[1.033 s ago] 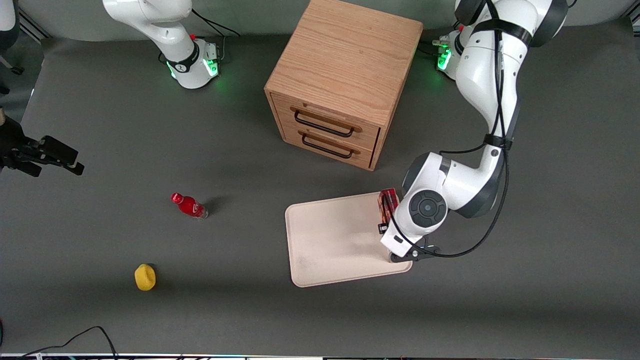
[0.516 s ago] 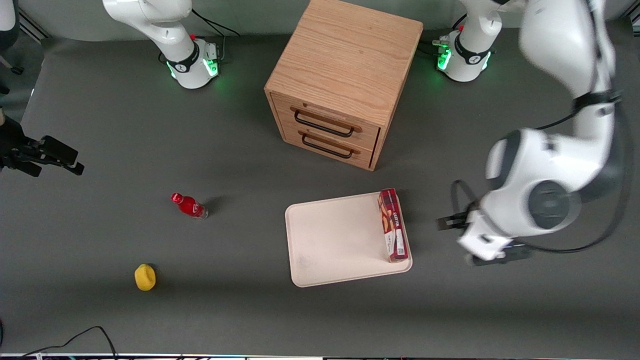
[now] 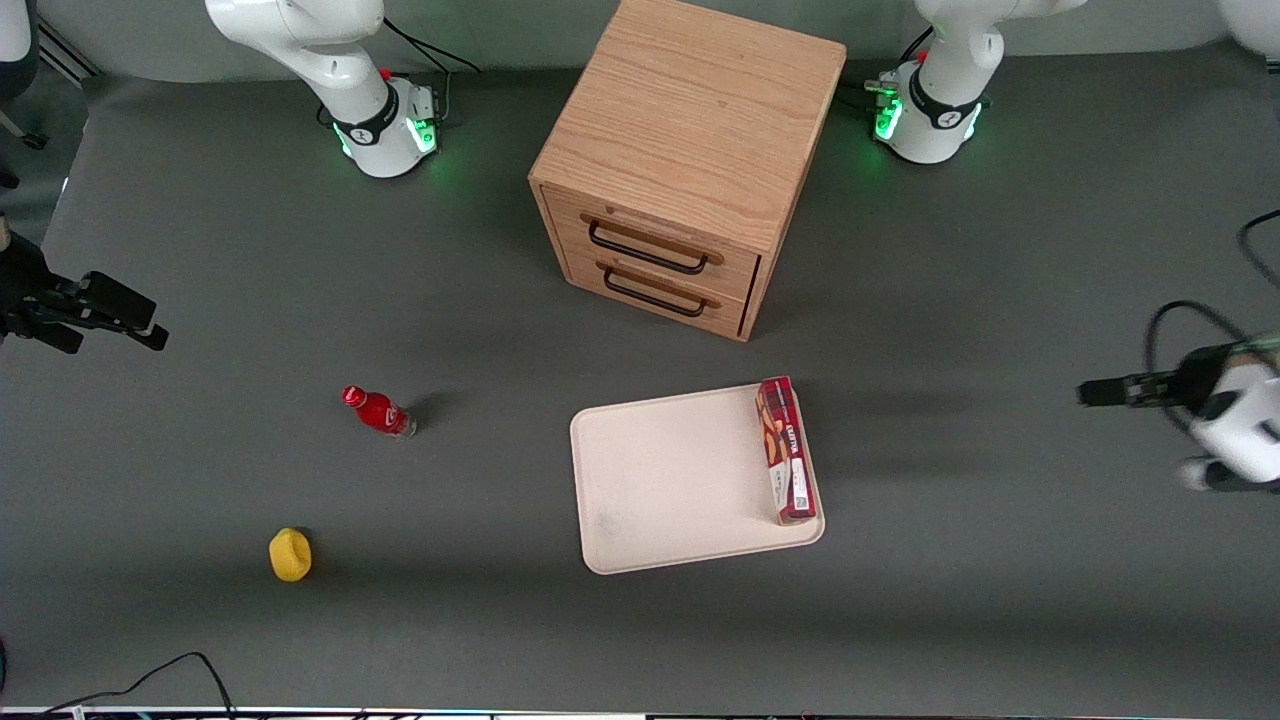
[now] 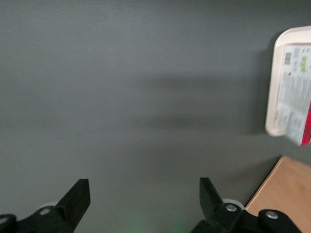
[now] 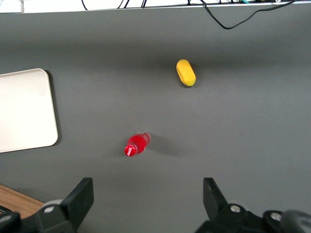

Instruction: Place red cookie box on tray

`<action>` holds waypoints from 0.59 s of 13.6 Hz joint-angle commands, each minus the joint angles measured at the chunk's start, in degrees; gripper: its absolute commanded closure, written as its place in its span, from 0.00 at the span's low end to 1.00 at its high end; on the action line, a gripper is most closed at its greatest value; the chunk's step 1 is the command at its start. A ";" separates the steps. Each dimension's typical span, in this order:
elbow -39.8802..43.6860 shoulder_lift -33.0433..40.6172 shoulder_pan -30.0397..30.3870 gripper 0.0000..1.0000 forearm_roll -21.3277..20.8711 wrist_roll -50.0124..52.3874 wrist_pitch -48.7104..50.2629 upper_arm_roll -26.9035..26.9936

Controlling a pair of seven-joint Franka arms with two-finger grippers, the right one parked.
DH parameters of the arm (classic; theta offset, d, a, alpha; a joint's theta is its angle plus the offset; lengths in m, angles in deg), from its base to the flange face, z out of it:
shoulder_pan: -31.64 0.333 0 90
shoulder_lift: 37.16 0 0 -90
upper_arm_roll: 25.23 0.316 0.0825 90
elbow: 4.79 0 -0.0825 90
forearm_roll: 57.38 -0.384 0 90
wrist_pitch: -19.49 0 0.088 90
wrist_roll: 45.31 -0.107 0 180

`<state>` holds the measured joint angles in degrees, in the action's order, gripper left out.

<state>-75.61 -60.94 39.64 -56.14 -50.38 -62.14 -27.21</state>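
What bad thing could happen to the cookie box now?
The red cookie box lies on the tray right along the rim at the working arm's end, so a bump to the tray might tip it off onto the table. The end effector is open and well away toward the working arm's end, so the arm itself looks unlikely to knock it.

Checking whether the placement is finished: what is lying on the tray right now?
Only the red cookie box, lying along the tray's edge toward the working arm's end. The tray surface under the box is covered. The gripper is open, off over bare table.
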 commanded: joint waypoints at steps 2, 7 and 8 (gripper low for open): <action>-3.97 7.67 2.63 0.00 0.00 -4.52 2.69 -0.49; -12.39 18.39 1.84 0.00 -1.15 -0.48 1.21 -0.93; -15.03 20.24 1.67 0.00 -1.14 -0.21 -0.19 -1.02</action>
<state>-82.68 -46.44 41.96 -56.57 -52.38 -59.61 -28.27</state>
